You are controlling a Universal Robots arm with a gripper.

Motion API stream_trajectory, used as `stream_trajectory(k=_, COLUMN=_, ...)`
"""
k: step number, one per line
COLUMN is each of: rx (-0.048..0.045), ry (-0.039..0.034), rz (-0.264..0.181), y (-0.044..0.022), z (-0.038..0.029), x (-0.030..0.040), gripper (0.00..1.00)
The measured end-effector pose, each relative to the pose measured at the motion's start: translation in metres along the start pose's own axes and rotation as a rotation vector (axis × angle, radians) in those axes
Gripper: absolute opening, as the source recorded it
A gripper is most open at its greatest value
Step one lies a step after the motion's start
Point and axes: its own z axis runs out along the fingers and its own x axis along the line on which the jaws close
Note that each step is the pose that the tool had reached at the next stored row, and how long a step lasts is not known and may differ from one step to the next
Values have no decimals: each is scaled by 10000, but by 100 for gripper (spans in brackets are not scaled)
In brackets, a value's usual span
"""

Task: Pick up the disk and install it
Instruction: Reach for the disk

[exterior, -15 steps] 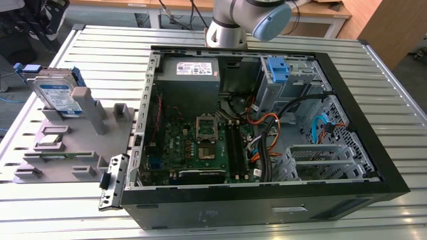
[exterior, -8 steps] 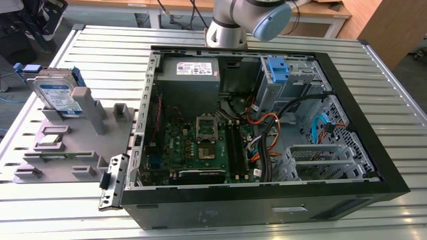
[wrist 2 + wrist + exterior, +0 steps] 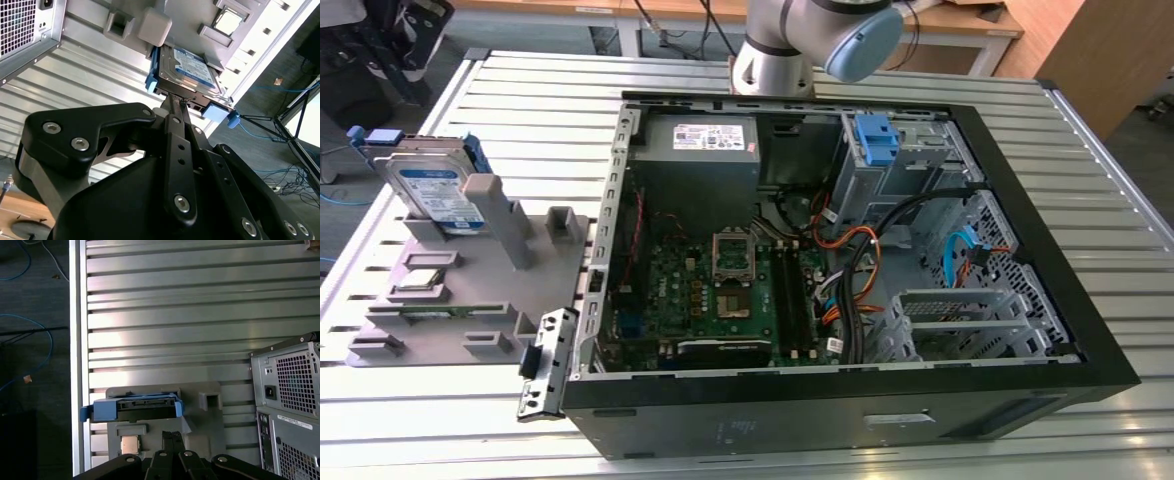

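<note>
Approaching for the pick-up, judged the step in hand, with lifting and installing not yet done. Nearest in both wrist views, the hand [image 3: 174, 101] [image 3: 172, 436], fingertips drawn narrow, almost together, gripping nothing and pointed toward the disk [image 3: 187, 70] [image 3: 135, 407]. Beyond the fingertips and apart from them, that disk standing on its edge in a grey holder [image 3: 200, 417], silver body framed by its bright blue bracket. Shown in the exterior view as leaning back, tilted, against an upright post of the holder [image 3: 467, 290], label outward, at the exterior view's left [image 3: 434, 195] and free of any grip. Carrying the holder, a ribbed metal bench [image 3: 520, 100]. Lying just beside the holder, toward the exterior view's right, an open computer case [image 3: 1047, 250], with a motherboard [image 3: 720, 280] on its floor, a grey power-supply box [image 3: 700, 135] at the far end and a bare blue bracket [image 3: 874, 135] in the far drive bay. Called for by the next move, as a judgement only: spreading wide enough to span the disk, squaring to its tilt, and closing on the framed sides clear of the holder's post.
</note>
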Motion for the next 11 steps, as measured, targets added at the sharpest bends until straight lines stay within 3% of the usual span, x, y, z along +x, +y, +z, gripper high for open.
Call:
stream_trajectory(k=7, rx=21, ry=-2, rz=-28, y=8, z=34, x=78, gripper=11)
stream_trajectory(k=11, rx=91, ry=-1, rz=-63, y=23, z=69, x=108, gripper=11)
